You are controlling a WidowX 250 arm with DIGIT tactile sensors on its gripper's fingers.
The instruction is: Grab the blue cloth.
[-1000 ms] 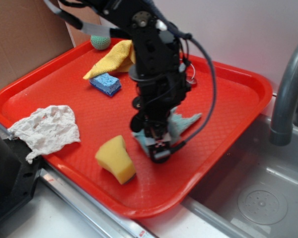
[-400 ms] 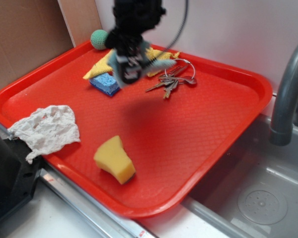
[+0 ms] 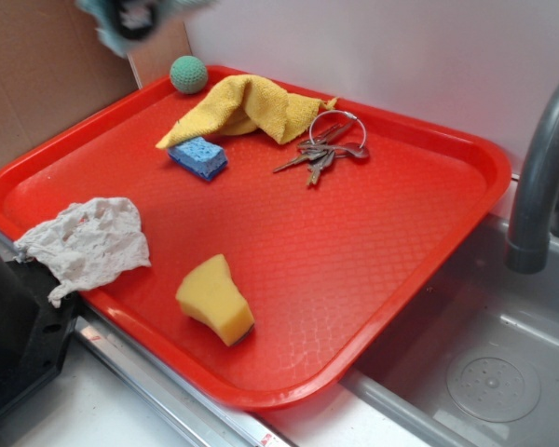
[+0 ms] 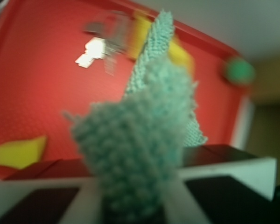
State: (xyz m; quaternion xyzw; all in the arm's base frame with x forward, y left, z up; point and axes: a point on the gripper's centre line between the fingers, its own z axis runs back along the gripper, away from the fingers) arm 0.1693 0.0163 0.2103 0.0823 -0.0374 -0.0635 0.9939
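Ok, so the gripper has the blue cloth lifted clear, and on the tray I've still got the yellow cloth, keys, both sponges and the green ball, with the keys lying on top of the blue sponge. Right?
Not quite. In the exterior view the keys lie on the bare tray, apart from the blue sponge. The rest holds: the gripper has the blue cloth lifted, and the yellow cloth, yellow sponge and green ball are on the tray.

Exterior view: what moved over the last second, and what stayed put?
The gripper, shut on the pale teal-blue woven cloth, rose from the middle of the red plastic tray and swung to the frame's top left, uncovering the metal key ring. The wedge-shaped yellow sponge, deep-blue sponge, mustard-yellow cloth and crumpled white tissue stayed put.
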